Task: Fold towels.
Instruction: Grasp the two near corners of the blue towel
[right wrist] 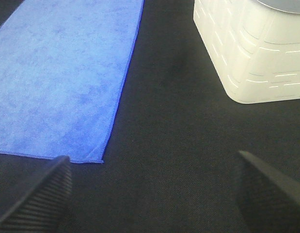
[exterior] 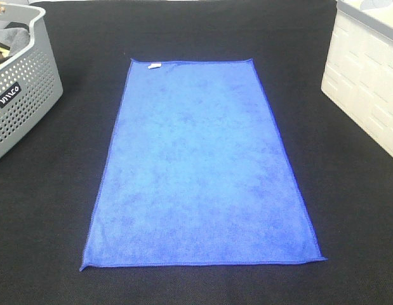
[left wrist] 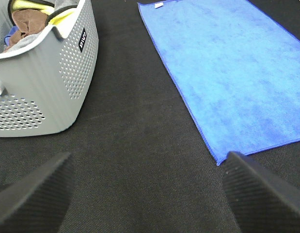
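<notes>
A royal-blue towel (exterior: 199, 168) lies flat and fully spread on the black table, long side running away from me, with a small white tag (exterior: 155, 65) at its far left corner. It also shows in the left wrist view (left wrist: 232, 73) and the right wrist view (right wrist: 62, 73). Neither arm appears in the high view. My left gripper (left wrist: 150, 194) hovers open over bare table just off the towel's near left corner, nothing between its fingers. Off the near right corner, my right gripper (right wrist: 154, 194) is open and likewise holds nothing.
A perforated grey basket (exterior: 21, 95) holding mixed cloths stands at the far left, also seen in the left wrist view (left wrist: 48, 82). A white slotted bin (exterior: 367, 82) stands at the far right, close to the right gripper (right wrist: 251, 48). Black cloth covers the table (exterior: 56, 222).
</notes>
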Robot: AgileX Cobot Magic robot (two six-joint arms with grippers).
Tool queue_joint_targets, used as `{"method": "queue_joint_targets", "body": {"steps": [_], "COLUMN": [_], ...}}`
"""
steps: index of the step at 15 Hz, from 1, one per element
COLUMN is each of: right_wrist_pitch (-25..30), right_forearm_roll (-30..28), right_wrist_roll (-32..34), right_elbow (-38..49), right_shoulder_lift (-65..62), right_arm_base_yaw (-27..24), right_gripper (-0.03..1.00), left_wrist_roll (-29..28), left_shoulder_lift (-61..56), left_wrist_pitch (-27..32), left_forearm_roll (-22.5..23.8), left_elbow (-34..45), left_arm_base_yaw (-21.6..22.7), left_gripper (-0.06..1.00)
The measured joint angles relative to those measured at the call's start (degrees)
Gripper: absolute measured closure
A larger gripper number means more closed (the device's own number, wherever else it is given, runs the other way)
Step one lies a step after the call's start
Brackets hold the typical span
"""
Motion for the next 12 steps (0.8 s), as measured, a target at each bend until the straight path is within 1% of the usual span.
{"method": "queue_joint_targets", "body": {"steps": [2,4,6,8,10,11,12], "right_wrist_pitch": [0.0,0.0,-0.52,-2.98,-6.19,-7.62,-8.08], "right_forearm_roll": [0.0,0.0,0.0,0.0,0.63,2.86,4.98], "right_wrist_roll": [0.0,0.0,0.34,2.92,5.04,5.73,5.79], "right_elbow": [0.0,0.0,-0.06,-0.74,-0.92,-0.92,-0.97], "right_shoulder_lift": [0.0,0.0,0.0,1.6,6.13,10.89,14.5], "right_arm_base_yaw": [0.0,0.0,0.0,0.0,0.0,0.0,0.0], "right_gripper": [0.13,0.13,0.13,0.13,0.13,0.15,0.15], "left_wrist_roll": [-0.46,-2.92,-5.56,-7.45,-7.73,-7.73,-7.62], "left_shoulder_lift": [0.0,0.0,1.72,5.79,11.23,16.16,20.0], "left_wrist_pitch": [0.0,-0.46,-3.67,-7.68,-11.63,-13.18,-13.75], "left_forearm_roll": [0.0,0.0,0.0,-0.46,-3.38,-6.82,-9.17], "left_elbow": [0.0,-0.06,-0.69,-0.74,-0.74,-0.8,-0.8], "left_arm_base_yaw": [0.0,0.0,0.0,0.0,0.0,0.0,0.0], "left_gripper": [0.15,0.15,0.15,0.15,0.15,0.15,0.15]}}
